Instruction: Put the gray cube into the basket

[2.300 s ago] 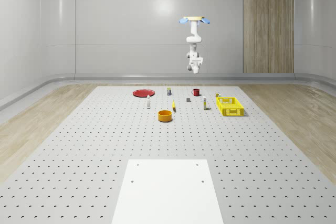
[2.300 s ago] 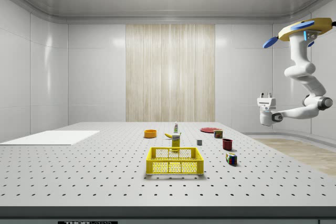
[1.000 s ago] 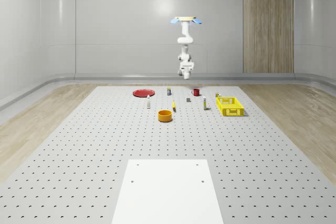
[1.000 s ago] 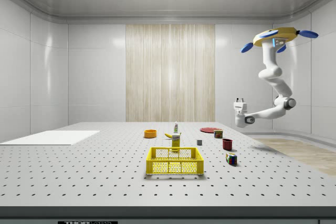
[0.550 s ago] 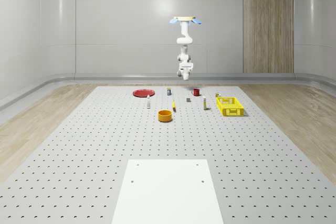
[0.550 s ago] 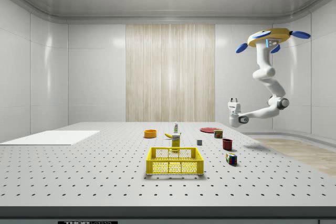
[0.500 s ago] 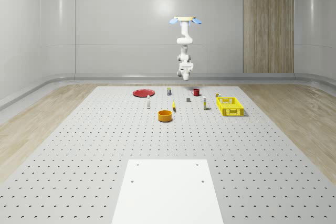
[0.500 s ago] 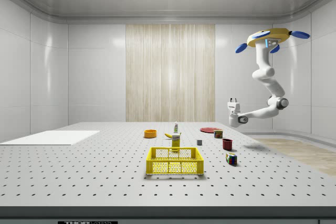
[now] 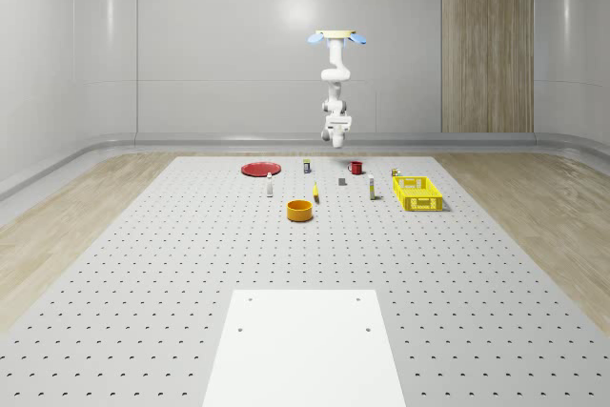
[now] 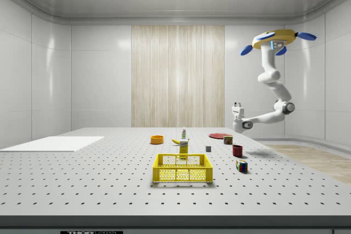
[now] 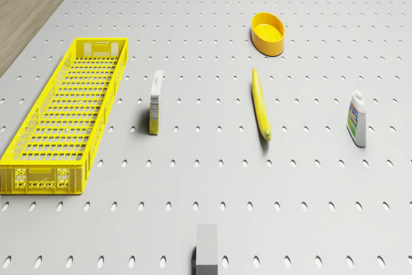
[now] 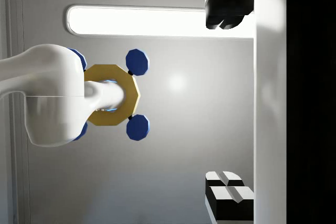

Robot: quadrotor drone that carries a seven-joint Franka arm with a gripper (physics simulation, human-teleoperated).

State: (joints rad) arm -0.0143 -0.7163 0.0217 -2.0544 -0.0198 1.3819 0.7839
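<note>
The white two-finger gripper [image 10: 237, 104], pointed upward, is held open and empty beneath the hovering yellow, blue-rotored drone [image 10: 272, 41]. The small gray cube [image 10: 208, 148] lies on the perforated table below it, the yellow mesh plastic basket [image 10: 182, 167] farther off.

No legible text, brand, number or sign anywhere but on the table's edge. The bottle [image 11: 357, 118] and the carton [image 11: 156, 102] carry printed labels, but their wording cannot be read. The side view's lower edge bears a dark strip with the lettering "THORLABS".
</note>
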